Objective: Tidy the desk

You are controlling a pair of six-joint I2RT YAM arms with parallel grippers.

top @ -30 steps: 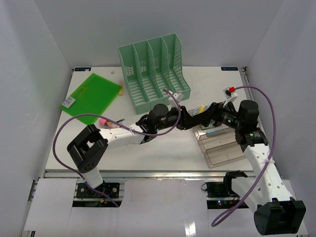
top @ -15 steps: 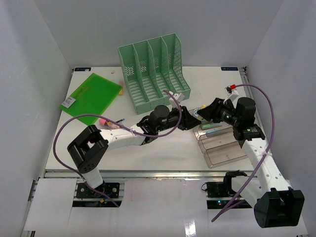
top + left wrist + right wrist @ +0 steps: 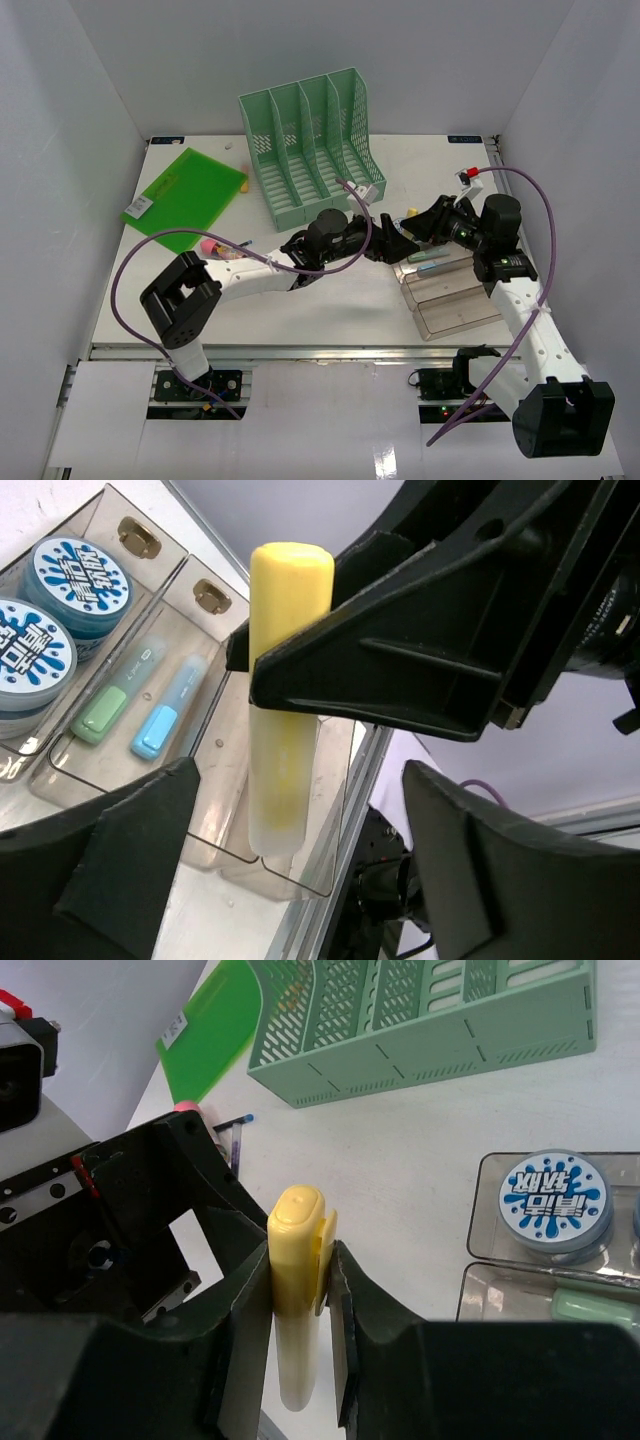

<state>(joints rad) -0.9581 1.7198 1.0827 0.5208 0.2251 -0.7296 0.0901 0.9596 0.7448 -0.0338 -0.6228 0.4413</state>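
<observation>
Bright, even light comes from above onto the white bench (image 3: 330,300), with soft little shadows. Up close, the yellow marker (image 3: 290,590) looks sharp, but the left hand (image 3: 300,780) is dark and blurry at 5 and 7 o'clock.

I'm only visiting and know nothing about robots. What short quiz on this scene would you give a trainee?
1. True or false: the right gripper is shut on the yellow highlighter.
2. How many slots does the green file rack have? A) two B) four C) six
3. Fill in: the left gripper stands ____, holding nothing.
Key: 1 true; 2 B; 3 open.
</observation>
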